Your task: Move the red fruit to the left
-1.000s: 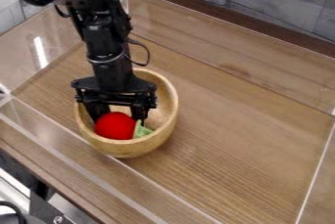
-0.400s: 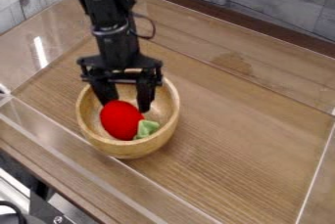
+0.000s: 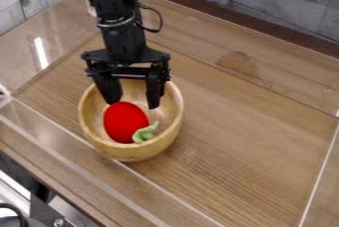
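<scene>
The red fruit (image 3: 125, 120) lies inside the light wooden bowl (image 3: 137, 152) at the left front of the table. A flat green leaf (image 3: 150, 130) rests in the bowl against the fruit's right side. My gripper (image 3: 130, 99) hangs straight down over the bowl, just above and behind the fruit. It is open, with one finger (image 3: 105, 92) to the fruit's left and the other to its right. Neither finger appears to touch the fruit.
The wooden table is enclosed by clear plastic walls (image 3: 40, 53) at the left, front and right. A tiled wall runs along the back. Bare wood (image 3: 239, 122) stretches to the right of the bowl.
The gripper has risen a little within the bowl, from straddling the fruit low down to hovering above it. The fruit stays in the bowl, shifted slightly right and more exposed.
</scene>
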You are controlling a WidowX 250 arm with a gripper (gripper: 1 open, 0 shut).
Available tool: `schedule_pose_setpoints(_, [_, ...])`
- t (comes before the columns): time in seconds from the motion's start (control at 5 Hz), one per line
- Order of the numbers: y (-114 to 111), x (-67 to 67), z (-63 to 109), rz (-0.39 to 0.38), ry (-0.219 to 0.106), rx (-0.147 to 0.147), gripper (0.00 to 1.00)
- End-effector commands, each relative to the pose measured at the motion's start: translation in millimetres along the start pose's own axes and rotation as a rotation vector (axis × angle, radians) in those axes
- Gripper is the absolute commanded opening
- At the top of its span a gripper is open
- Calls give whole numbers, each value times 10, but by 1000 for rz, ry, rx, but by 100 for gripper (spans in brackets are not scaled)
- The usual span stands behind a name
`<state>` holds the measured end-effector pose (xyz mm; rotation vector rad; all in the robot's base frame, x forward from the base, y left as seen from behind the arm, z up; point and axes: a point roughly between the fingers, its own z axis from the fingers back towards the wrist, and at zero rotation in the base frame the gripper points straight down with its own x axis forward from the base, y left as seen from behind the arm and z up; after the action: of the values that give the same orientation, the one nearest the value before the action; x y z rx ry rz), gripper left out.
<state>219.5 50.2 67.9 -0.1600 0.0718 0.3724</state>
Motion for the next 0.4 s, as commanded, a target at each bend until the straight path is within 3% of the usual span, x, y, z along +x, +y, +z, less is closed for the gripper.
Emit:
schedule_pose_setpoints(0.0, [98,3,108,20,-47,12,100])
schedule_pose_setpoints(0.2, [147,-46,-77,-32,-32,27,100])
